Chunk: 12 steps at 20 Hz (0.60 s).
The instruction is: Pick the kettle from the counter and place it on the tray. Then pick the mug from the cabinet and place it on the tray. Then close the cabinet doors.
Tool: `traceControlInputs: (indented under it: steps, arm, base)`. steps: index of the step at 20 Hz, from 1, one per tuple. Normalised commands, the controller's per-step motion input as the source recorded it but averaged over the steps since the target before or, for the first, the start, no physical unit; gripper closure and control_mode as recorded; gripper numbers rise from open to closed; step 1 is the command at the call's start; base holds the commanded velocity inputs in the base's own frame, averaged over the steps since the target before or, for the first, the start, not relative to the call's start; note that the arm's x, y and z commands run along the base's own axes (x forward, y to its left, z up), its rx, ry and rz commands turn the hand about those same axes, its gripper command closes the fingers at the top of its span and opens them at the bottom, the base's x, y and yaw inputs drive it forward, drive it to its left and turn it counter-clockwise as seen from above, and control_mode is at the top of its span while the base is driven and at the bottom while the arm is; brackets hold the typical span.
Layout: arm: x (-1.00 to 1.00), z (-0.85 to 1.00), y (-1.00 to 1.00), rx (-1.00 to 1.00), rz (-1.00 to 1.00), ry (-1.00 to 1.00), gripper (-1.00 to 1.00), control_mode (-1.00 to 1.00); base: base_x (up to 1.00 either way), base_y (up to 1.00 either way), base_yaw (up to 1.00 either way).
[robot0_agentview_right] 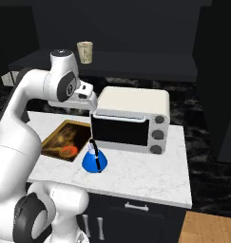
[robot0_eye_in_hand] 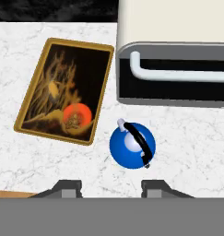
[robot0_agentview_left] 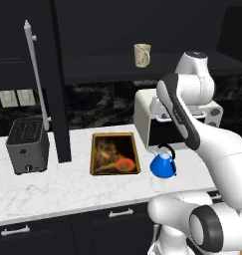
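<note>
Kettle (robot0_agentview_left: 163, 165) just right of tray (robot0_agentview_left: 94, 155)

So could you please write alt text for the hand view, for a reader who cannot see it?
Seen from above, a small blue kettle with a black handle stands on the white marble counter, just ahead of the robot's parted jaws. A gold-rimmed tray with a dark painting lies to its left, and a cream toaster oven sits beyond it.
</note>
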Motion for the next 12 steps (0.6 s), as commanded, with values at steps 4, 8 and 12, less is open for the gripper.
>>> traceControlInputs:
  steps: [4, 8, 12]
  arm:
    - [-0.07, -0.05, -0.02, 0.00, 0.00, 0.00, -1.00, -1.00]
    - [-0.29, -0.22, -0.15, 0.00, 0.00, 0.00, -1.00, -1.00]
    - [-0.31, -0.30, -0.28, 0.00, 0.00, 0.00, -1.00, -1.00]
  base:
    - [0.00, 0.00, 0.00]
    - [0.00, 0.00, 0.00]
    - [0.00, 0.00, 0.00]
